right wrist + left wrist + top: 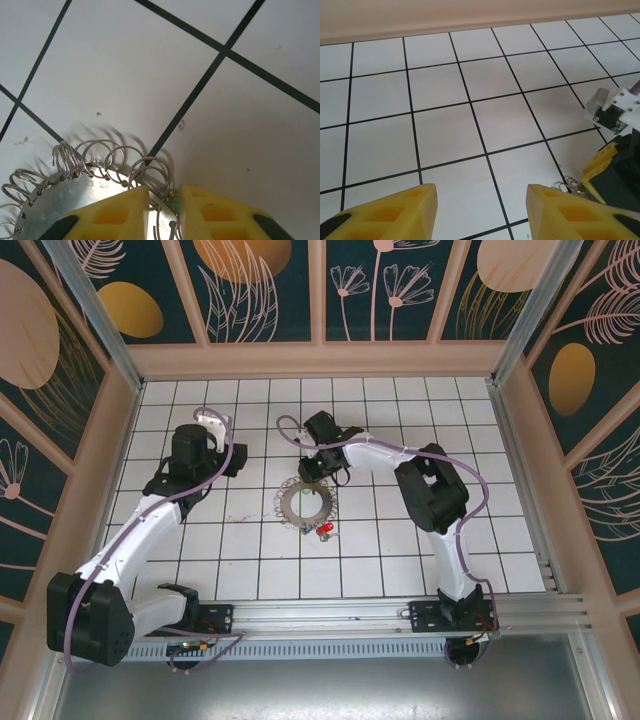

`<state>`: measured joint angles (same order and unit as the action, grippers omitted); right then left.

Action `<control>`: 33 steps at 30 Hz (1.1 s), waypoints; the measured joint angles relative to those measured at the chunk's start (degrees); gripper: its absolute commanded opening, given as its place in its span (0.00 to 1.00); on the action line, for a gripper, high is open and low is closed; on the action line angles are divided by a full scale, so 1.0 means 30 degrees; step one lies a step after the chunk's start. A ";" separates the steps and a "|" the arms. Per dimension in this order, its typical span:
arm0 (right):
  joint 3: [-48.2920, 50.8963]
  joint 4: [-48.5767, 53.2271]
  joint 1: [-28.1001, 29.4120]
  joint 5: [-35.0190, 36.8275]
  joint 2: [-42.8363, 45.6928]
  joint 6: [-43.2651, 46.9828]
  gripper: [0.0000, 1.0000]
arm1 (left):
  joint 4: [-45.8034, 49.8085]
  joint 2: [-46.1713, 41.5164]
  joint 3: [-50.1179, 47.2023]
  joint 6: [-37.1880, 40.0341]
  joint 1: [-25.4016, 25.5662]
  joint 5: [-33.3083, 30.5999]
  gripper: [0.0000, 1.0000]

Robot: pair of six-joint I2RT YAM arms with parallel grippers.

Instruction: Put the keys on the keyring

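Observation:
The keyring (pixel 305 503), a silvery disc edged with wire loops, lies flat mid-table. My right gripper (pixel 322 472) is at its far edge. In the right wrist view the yellow jaws of this gripper (pixel 164 192) stand nearly together over the keyring (pixel 65 200), with a wire loop and a small green piece (pixel 175 202) visible between them. A red key (pixel 325 531) lies on the tiles just in front of the ring, with a green speck (pixel 317 537) beside it. My left gripper (pixel 481 210) hovers open over bare tile, left of the ring's loops (pixel 572 186).
White tiled floor with black grid lines, enclosed by a wooden rim (pixel 320 358) and patterned walls. The right arm's gripper (pixel 615 170) shows at the right edge of the left wrist view. A metal rail (pixel 400 615) runs along the near edge.

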<state>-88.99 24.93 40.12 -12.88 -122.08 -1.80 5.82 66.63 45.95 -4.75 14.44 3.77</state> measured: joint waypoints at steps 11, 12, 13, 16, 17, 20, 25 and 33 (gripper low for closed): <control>0.0000 0.0219 0.0000 0.0444 0.0007 -0.0022 0.26 | 0.0007 -0.0007 -0.0095 0.0379 0.0000 0.0066 0.50; 0.0000 0.0233 0.0000 0.0546 0.0015 -0.0022 0.27 | 0.0007 -0.0007 -0.0095 0.0444 0.0000 0.0066 0.51; 0.0000 0.0262 0.0000 0.0707 0.0015 -0.0029 0.27 | 0.0007 -0.0007 -0.0095 0.0510 0.0000 0.0073 0.50; 0.0000 0.0379 0.0000 0.1020 0.0015 -0.0036 0.22 | 0.0007 -0.0007 -0.0095 0.0576 0.0000 0.0066 0.50; 0.0000 0.0386 0.0000 0.1107 0.0015 -0.0051 0.20 | 0.0007 -0.0007 -0.0095 0.0583 0.0000 0.0066 0.50; 0.0000 0.0437 0.0007 0.1290 0.0015 -0.0051 0.14 | 0.0007 -0.0007 -0.0095 0.0583 0.0000 0.0073 0.50; 0.0000 0.0444 0.0007 0.1290 0.0073 -0.0175 0.02 | 0.0007 -0.0007 -0.0102 0.0583 0.0000 0.0073 0.50; 0.0670 0.0087 0.0007 0.1100 0.1137 -0.0372 0.00 | 0.0000 -0.0095 -0.0102 0.0576 0.0000 0.0386 0.49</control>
<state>-86.98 25.19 40.14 -9.58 -118.67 -2.92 5.82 66.35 45.65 -3.03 14.44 4.93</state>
